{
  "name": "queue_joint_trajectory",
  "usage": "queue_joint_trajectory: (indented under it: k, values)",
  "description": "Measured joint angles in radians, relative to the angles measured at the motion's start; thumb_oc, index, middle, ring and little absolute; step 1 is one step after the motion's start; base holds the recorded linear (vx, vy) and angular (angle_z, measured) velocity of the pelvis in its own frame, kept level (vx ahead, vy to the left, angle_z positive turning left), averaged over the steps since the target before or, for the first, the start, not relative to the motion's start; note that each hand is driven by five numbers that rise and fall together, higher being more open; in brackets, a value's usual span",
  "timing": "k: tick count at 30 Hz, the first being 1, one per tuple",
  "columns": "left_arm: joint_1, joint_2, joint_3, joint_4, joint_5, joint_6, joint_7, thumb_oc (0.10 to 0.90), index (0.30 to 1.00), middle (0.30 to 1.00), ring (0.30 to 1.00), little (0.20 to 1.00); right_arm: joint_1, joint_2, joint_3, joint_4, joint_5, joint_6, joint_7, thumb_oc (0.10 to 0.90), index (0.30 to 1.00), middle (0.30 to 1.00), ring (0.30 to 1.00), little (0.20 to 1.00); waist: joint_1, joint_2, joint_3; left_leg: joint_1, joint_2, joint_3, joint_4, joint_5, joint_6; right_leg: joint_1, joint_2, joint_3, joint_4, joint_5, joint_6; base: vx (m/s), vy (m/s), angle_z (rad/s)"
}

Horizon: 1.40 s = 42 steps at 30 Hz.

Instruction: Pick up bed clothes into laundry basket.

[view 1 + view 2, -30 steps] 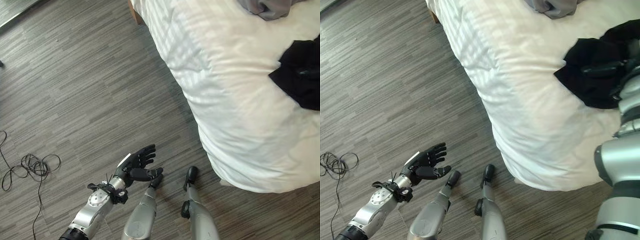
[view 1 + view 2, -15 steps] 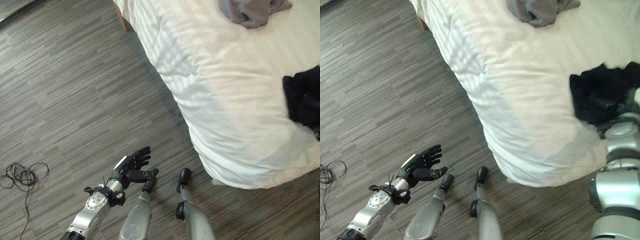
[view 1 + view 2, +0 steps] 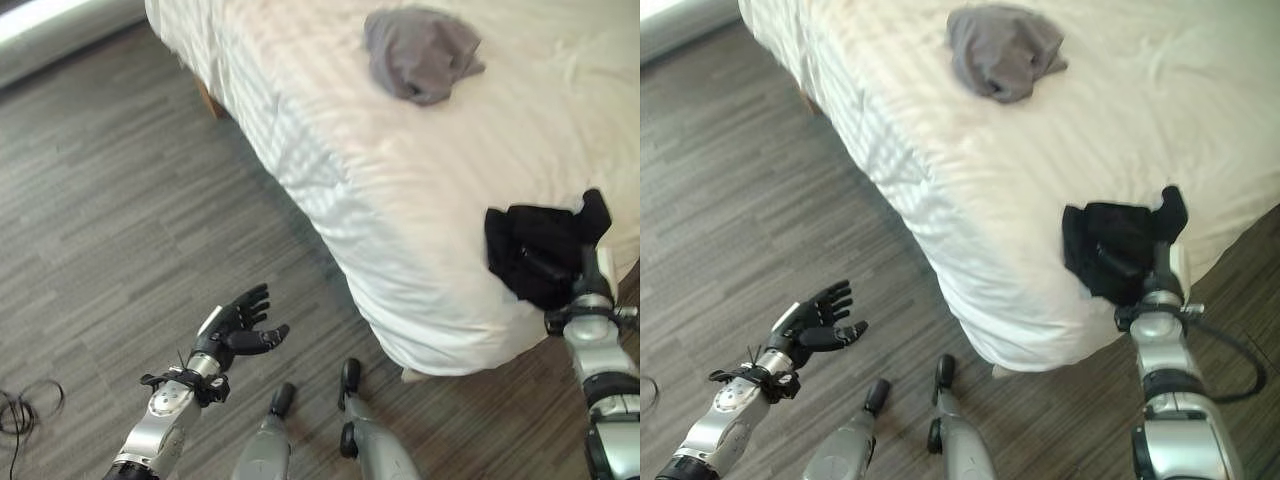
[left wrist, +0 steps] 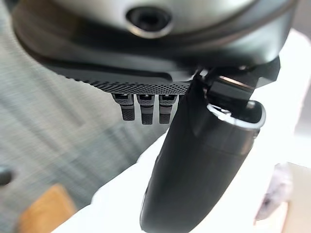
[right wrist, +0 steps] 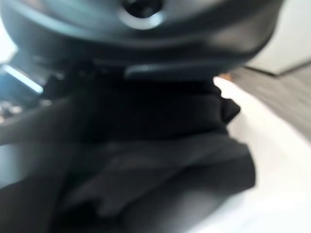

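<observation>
Two garments lie on the white quilted bed point(image 3: 400, 200): a crumpled grey cloth point(image 3: 418, 53) and a black cloth point(image 3: 535, 250) near the edge, gripped by the right hand point(image 3: 1167, 262). Over striped wood floor point(image 3: 100, 220), the left hand point(image 3: 238, 327) is spread. Left wrist view shows its fingers point(image 4: 141, 111) straight. Right wrist view shows bunched black fabric.

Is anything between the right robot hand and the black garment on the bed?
Nothing visible. The right robot hand is already at the black garment, near the bed edge. Its fingers grip the cloth. The grey garment lies well apart, further up the bed.
</observation>
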State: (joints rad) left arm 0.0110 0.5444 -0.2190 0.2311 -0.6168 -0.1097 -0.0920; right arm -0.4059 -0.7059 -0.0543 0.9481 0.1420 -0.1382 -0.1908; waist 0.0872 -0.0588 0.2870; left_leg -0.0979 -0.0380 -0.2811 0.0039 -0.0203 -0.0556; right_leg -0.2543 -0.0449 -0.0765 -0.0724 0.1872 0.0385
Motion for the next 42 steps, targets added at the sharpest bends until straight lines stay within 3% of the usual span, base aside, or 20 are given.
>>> queue_joint_trajectory:
  k: [1, 2, 5, 6, 9, 11, 14, 16, 17, 19, 21, 23, 26, 27, 30, 33, 37, 42]
  values:
    - [-0.004, 0.0, 0.008, -0.001, 0.0, -0.003, -0.001, 0.8, 0.9, 0.9, 0.9, 0.9, 0.019, 0.003, -0.024, -0.017, 0.038, -0.001, 0.01, 0.4, 0.3, 0.3, 0.3, 0.3, -0.005, 0.008, -0.003, 0.012, 0.001, 0.001, -0.005, 0.0, 0.001, 0.01, 0.0, 0.0, 0.0, -0.004, 0.005, 0.07, -0.009, -0.05]
    - [0.005, -0.004, 0.034, 0.0, 0.001, -0.003, -0.003, 0.8, 0.9, 0.9, 0.9, 0.9, 0.064, 0.016, -0.087, -0.034, 0.113, -0.01, 0.06, 0.4, 0.3, 0.3, 0.3, 0.3, -0.012, 0.034, -0.016, 0.047, 0.004, 0.003, -0.017, -0.001, 0.005, 0.039, 0.002, 0.001, -0.002, -0.006, 0.005, 0.05, -0.004, -0.06]
    - [0.032, -0.019, 0.069, -0.001, -0.001, -0.015, -0.002, 0.8, 0.9, 0.9, 0.9, 0.9, 0.175, 0.016, -0.129, -0.132, 0.206, 0.005, 0.097, 0.4, 0.3, 0.3, 0.3, 0.3, -0.018, 0.068, -0.044, 0.071, 0.006, 0.014, -0.023, -0.008, 0.015, 0.061, 0.005, 0.009, -0.004, -0.014, 0.008, 0.09, 0.007, -0.15]
    - [0.046, -0.033, 0.103, -0.004, -0.001, -0.014, -0.006, 0.8, 0.9, 0.9, 0.9, 0.9, 0.282, 0.034, -0.192, -0.263, 0.257, 0.027, 0.122, 0.4, 0.3, 0.3, 0.3, 0.3, -0.033, 0.089, -0.054, 0.091, 0.008, 0.027, -0.028, -0.01, 0.019, 0.069, 0.009, 0.027, -0.006, -0.011, 0.004, 0.16, 0.011, -0.23]
    - [0.096, -0.116, 0.19, -0.009, -0.009, -0.015, -0.009, 0.8, 0.9, 0.9, 0.9, 0.9, 0.504, 0.086, -0.301, -0.526, 0.324, 0.044, 0.168, 0.4, 0.3, 0.3, 0.3, 0.3, -0.073, 0.118, -0.063, 0.152, 0.02, 0.037, -0.053, -0.013, 0.024, 0.123, 0.017, 0.028, -0.014, -0.018, 0.006, 0.1, 0.004, -0.14]
    - [0.11, -0.133, 0.207, -0.011, -0.008, -0.01, -0.018, 0.8, 0.9, 0.9, 0.9, 0.9, 0.578, 0.097, -0.366, -0.585, 0.367, 0.047, 0.181, 0.4, 0.3, 0.3, 0.3, 0.3, -0.12, 0.117, -0.067, 0.188, 0.023, 0.053, -0.06, -0.026, 0.038, 0.156, 0.022, 0.045, -0.017, -0.035, 0.012, 0.15, 0.017, -0.2]
    - [0.158, -0.172, 0.235, -0.085, -0.009, -0.003, -0.038, 0.8, 0.9, 0.9, 0.9, 0.9, 0.69, 0.16, -0.56, -0.728, 0.438, 0.039, 0.176, 0.4, 0.3, 0.3, 0.3, 0.3, -0.156, 0.113, -0.084, 0.206, 0.023, 0.069, -0.074, -0.033, 0.052, 0.162, 0.024, 0.062, -0.017, -0.037, 0.012, 0.06, 0.025, -0.18]
    - [0.173, -0.173, 0.241, -0.095, -0.009, -0.003, -0.065, 0.8, 0.9, 0.9, 0.9, 0.9, 0.716, 0.171, -0.626, -0.775, 0.47, 0.023, 0.174, 0.4, 0.3, 0.3, 0.3, 0.3, -0.174, 0.109, -0.104, 0.205, 0.023, 0.084, -0.08, -0.034, 0.054, 0.149, 0.026, 0.076, -0.015, -0.037, 0.013, -0.01, 0.002, -0.27]
    - [0.176, -0.177, 0.244, -0.094, -0.01, -0.002, -0.068, 0.8, 0.9, 0.9, 0.9, 0.9, 0.711, 0.177, -0.631, -0.776, 0.496, 0.011, 0.174, 0.4, 0.3, 0.3, 0.3, 0.3, -0.186, 0.102, -0.111, 0.207, 0.023, 0.093, -0.079, -0.034, 0.055, 0.147, 0.028, 0.082, -0.015, -0.036, 0.013, -0.07, -0.001, -0.38]
    - [0.185, -0.199, 0.249, -0.098, -0.011, -0.001, -0.071, 0.8, 0.9, 0.9, 0.9, 0.9, 0.696, 0.269, -0.616, -0.824, 0.574, -0.018, 0.172, 0.4, 0.3, 0.3, 0.3, 0.3, -0.191, 0.072, -0.144, 0.207, 0.025, 0.125, -0.077, -0.03, 0.05, 0.125, 0.039, 0.111, -0.012, -0.031, 0.011, -0.07, 0.02, -0.52]
    - [0.189, -0.21, 0.243, -0.1, -0.027, 0.008, -0.076, 0.8, 0.9, 0.9, 0.9, 0.9, 0.679, 0.42, -0.47, -0.9, 0.696, -0.085, 0.199, 0.4, 0.3, 0.3, 0.3, 0.3, -0.193, 0.038, -0.157, 0.206, 0.031, 0.179, -0.079, -0.032, 0.052, 0.101, 0.046, 0.112, 0.0, -0.026, 0.014, -0.08, 0.041, -0.68]
    - [0.182, -0.211, 0.218, -0.102, -0.052, 0.01, -0.078, 0.8, 0.9, 0.9, 0.9, 0.9, 0.692, 0.45, -0.348, -0.906, 0.749, -0.086, 0.219, 0.4, 0.3, 0.3, 0.3, 0.3, -0.2, 0.031, -0.156, 0.202, 0.029, 0.184, -0.078, -0.033, 0.052, 0.099, 0.045, 0.112, 0.002, -0.024, 0.014, -0.08, 0.036, -0.18]
    - [0.172, -0.219, 0.178, -0.122, -0.054, 0.01, -0.091, 0.8, 0.9, 0.9, 0.9, 0.9, 0.702, 0.5, -0.12, -0.85, 0.824, -0.032, 0.268, 0.4, 0.3, 0.3, 0.3, 0.3, -0.177, 0.031, -0.152, 0.199, 0.026, 0.183, -0.075, -0.031, 0.049, 0.092, 0.041, 0.112, 0.011, -0.02, 0.017, -0.04, 0.031, 0.04]
    - [0.176, -0.228, 0.172, -0.123, -0.055, 0.011, -0.093, 0.8, 0.9, 0.9, 0.9, 0.9, 0.705, 0.543, -0.034, -0.8, 0.853, 0.013, 0.282, 0.4, 0.3, 0.3, 0.3, 0.3, -0.158, 0.031, -0.152, 0.212, 0.03, 0.179, -0.076, -0.03, 0.048, 0.101, 0.044, 0.107, 0.011, -0.018, 0.018, -0.04, 0.012, 0.08]
    - [0.177, -0.239, 0.185, -0.122, -0.055, 0.011, -0.091, 0.8, 0.9, 0.9, 0.9, 0.9, 0.727, 0.521, 0.055, -0.763, 0.835, 0.104, 0.307, 0.4, 0.3, 0.3, 0.3, 0.3, -0.111, 0.039, -0.13, 0.209, 0.029, 0.154, -0.078, -0.025, 0.041, 0.118, 0.035, 0.085, 0.0, -0.018, 0.018, -0.01, 0.008, 0.25]
    - [0.223, -0.236, 0.244, -0.124, -0.05, 0.007, -0.084, 0.8, 0.9, 0.9, 0.9, 0.9, 0.726, 0.521, 0.015, -0.784, 0.799, 0.11, 0.32, 0.4, 0.3, 0.3, 0.3, 0.3, -0.096, 0.032, -0.117, 0.207, 0.028, 0.13, -0.08, -0.023, 0.038, 0.129, 0.029, 0.065, -0.006, -0.018, 0.018, 0.01, 0.008, 0.28]
    - [0.284, -0.225, 0.305, -0.123, -0.05, 0.007, -0.064, 0.8, 0.9, 0.9, 0.9, 0.9, 0.682, 0.497, -0.154, -0.808, 0.746, 0.077, 0.302, 0.4, 0.3, 0.3, 0.3, 0.3, -0.088, 0.017, -0.101, 0.193, 0.025, 0.116, -0.08, -0.023, 0.039, 0.119, 0.024, 0.057, -0.004, -0.021, 0.02, 0.02, 0.001, 0.08]
    - [0.298, -0.238, 0.307, -0.122, -0.049, 0.007, -0.05, 0.8, 0.9, 0.9, 0.9, 0.9, 0.674, 0.485, -0.226, -0.807, 0.725, 0.021, 0.29, 0.4, 0.3, 0.3, 0.3, 0.3, -0.077, 0.016, -0.097, 0.19, 0.03, 0.106, -0.08, -0.023, 0.04, 0.119, 0.027, 0.048, -0.004, -0.028, 0.021, 0.03, -0.004, 0.06]
